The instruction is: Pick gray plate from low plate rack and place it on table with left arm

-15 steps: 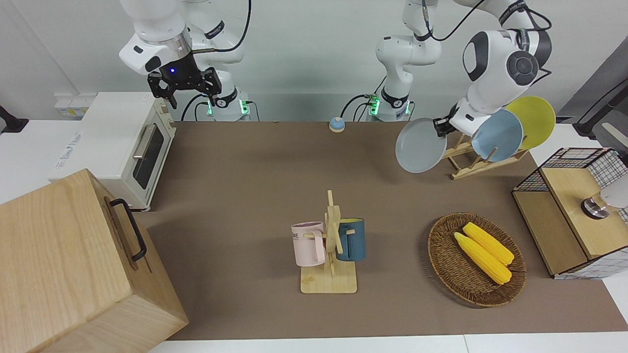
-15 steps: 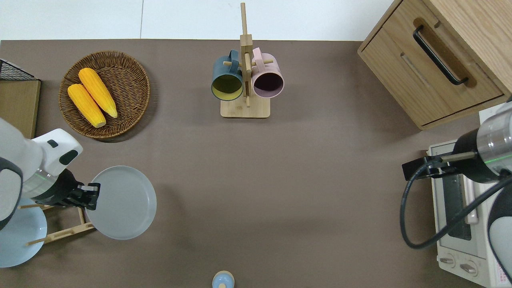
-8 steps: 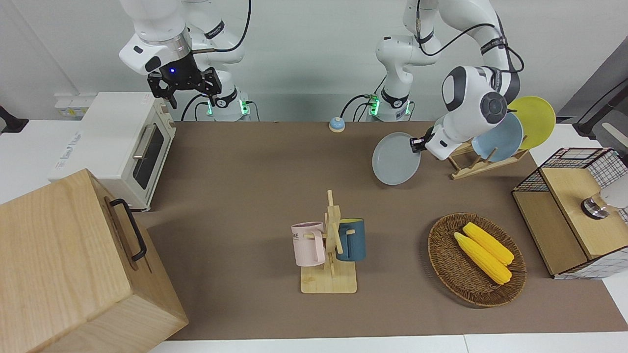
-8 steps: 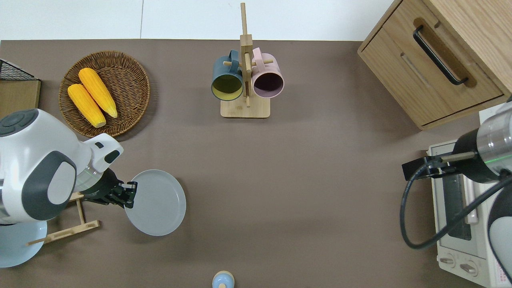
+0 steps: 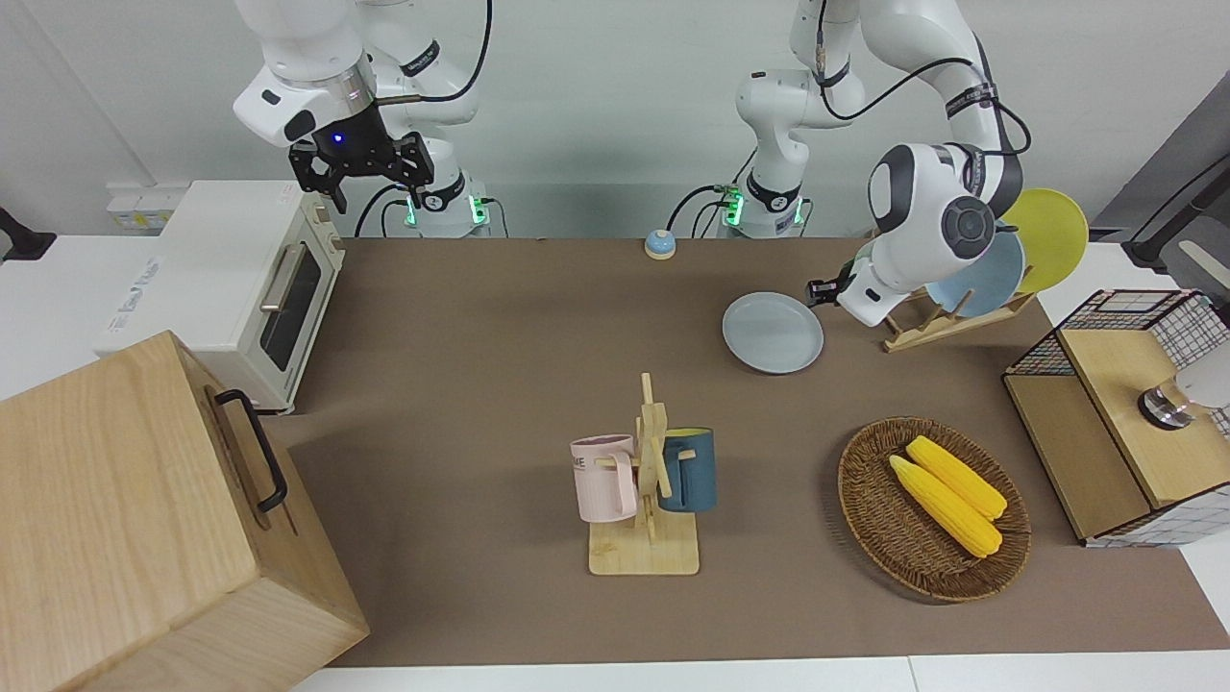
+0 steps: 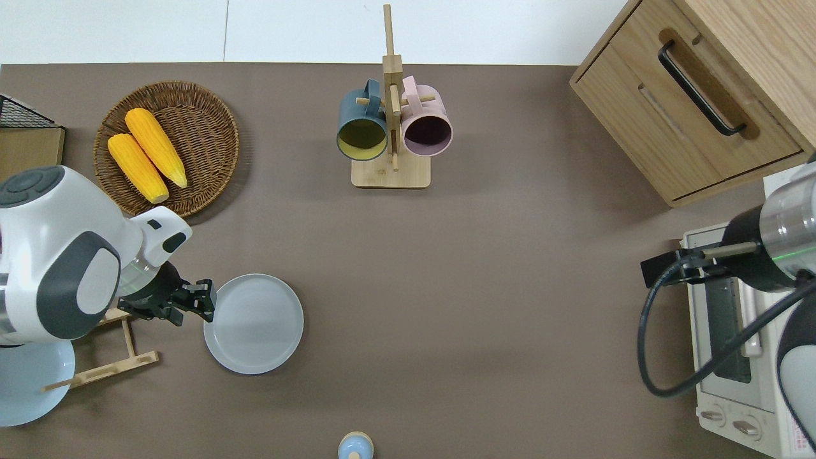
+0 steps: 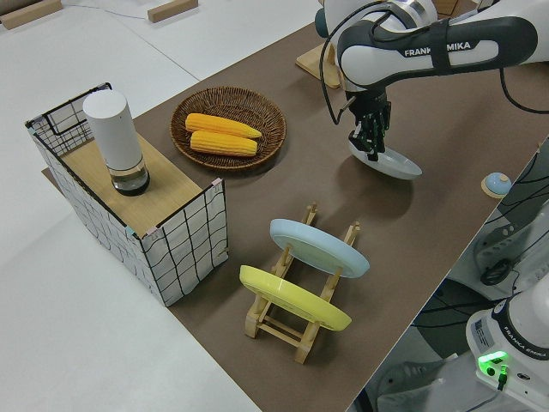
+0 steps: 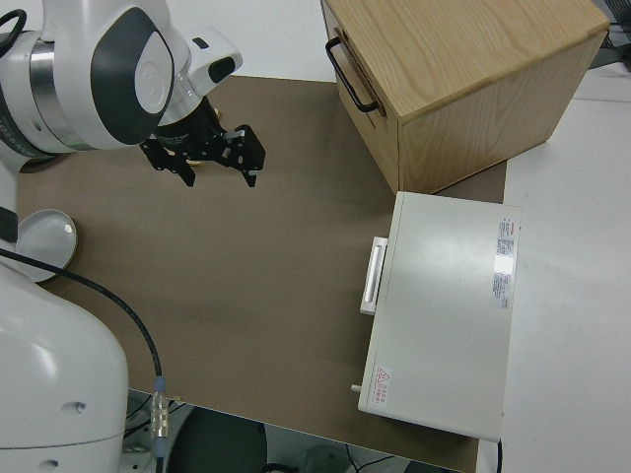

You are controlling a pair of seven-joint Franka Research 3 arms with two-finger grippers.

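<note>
Overhead view, gray plate (image 6: pixel 254 323), round, matte

Pale blue-gray plate (image 6: pixel 254 323) on a brown table (image 6: pixel 484 306). Stronger blue plate (image 7: pixel 319 247) and yellow plate (image 7: pixel 294 299) on a light-wood rack (image 7: pixel 283 324). 2 yellow corn cobs (image 5: pixel 947 492), brown wicker basket (image 5: pixel 870 519).

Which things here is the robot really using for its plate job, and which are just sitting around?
Part of the job:
- gray plate, lying on the table
- left tool, at the plate's rim
- low plate rack

Just sitting around:
- blue plate and yellow plate in the rack
- basket of corn
- mug tree
- toaster oven
- right arm, parked
</note>
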